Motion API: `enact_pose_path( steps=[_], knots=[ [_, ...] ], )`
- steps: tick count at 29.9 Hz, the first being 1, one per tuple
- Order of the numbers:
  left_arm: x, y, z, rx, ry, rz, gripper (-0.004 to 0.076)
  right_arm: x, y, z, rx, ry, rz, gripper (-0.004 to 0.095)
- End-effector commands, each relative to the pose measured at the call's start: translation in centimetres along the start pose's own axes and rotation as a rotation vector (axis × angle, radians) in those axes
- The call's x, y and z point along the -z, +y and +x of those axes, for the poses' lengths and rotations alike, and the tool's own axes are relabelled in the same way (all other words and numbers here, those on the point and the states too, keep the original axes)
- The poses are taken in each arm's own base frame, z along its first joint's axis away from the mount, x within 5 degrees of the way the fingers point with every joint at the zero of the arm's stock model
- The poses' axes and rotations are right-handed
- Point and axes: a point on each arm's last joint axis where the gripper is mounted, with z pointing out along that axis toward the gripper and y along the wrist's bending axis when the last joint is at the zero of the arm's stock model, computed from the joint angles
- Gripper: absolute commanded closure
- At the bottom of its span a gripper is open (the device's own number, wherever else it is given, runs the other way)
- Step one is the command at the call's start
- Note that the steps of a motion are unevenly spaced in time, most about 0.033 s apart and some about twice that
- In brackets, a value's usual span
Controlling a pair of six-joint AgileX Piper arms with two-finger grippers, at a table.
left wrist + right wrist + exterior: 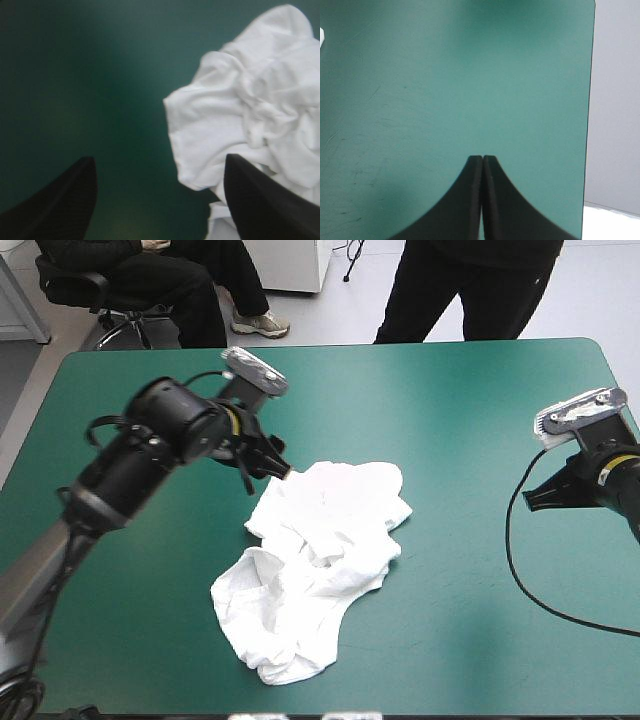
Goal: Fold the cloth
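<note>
Midway across the teal-green table (450, 410), the white T-shirt (315, 560) lay in a crumpled heap, nearer the front edge than the far one, with no fold yet made. It ran slantwise: a rumpled upper mass toward the far right, a looser lobe trailing toward the near left, and creases bunched between them. The left gripper (278, 468) hovered at the heap's far-left corner, its 2 black fingers (260, 200) spread wide apart and holding nothing. In its wrist view, 1 finger stood over bare table and the other over the cloth's edge, so that a white corner lay just ahead of the gap. That placement suggested the arm was lining up to pinch this corner, probably to pull the garment open and flat before any folding could begin. The fingers were still well above the fabric, not touching it. The right gripper (535, 498) hung well apart from the T-shirt, near the table's right edge, its 2 fingers pressed together into 1 pointed arch over bare table, empty. It seemed parked out of the way, leaving the first grasp to its partner, though spreading a shirt would likely call for both. The task looked to be at its very start: the heap needed flattening first, and a grab of several bunched layers at once was the evident risk.
</note>
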Motion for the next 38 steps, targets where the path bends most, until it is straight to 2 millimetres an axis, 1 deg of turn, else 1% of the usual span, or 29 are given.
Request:
enact_pose_path(
  steps=[1, 4, 6, 8, 12, 16, 26, 28, 34, 38],
  knots=[
    [4.1, 3.7, 1.5, 0.112, -0.040, -0.080, 0.0204, 0.9, -0.6, -0.8, 0.001, -0.086, 0.036, 0.0926],
    [3.4, 5.1, 2.0, 0.168, -0.028, -0.062, 0.0204, 0.9, -0.4, -0.8, -0.007, -0.088, 0.023, 0.0926],
    [2.1, 5.4, 2.5, 0.182, -0.010, -0.028, 0.0204, 0.9, -0.3, -0.9, -0.018, -0.092, 0.005, 0.0926],
    [0.3, 5.4, 3.2, 0.189, 0.032, -0.011, 0.0204, 0.9, -0.2, -0.9, -0.025, -0.093, -0.006, 0.0926],
    [-4.2, 4.7, 4.4, 0.178, 0.170, 0.022, 0.0204, 0.9, -0.2, -1.0, -0.026, -0.108, -0.005, 0.0925],
    [-7.7, 3.8, 5.0, 0.176, 0.256, 0.083, 0.0204, 0.9, -0.2, -1.0, -0.026, -0.108, -0.005, 0.0926],
    [-13.7, 2.7, 5.2, 0.198, 0.323, 0.151, 0.0204, 0.9, -0.2, -1.0, -0.025, -0.110, -0.003, 0.0926],
    [-15.2, 2.3, 5.3, 0.206, 0.352, 0.174, 0.0204, 0.9, -0.2, -1.0, -0.021, -0.110, -0.003, 0.0926],
    [-18.5, 1.5, 5.9, 0.221, 0.408, 0.213, 0.0205, 0.9, -0.2, -1.0, -0.022, -0.110, -0.005, 0.0926],
    [-20.0, 1.1, 6.4, 0.238, 0.452, 0.221, 0.0251, 0.9, 0.0, -1.1, -0.015, -0.114, -0.026, 0.0926]
  ],
)
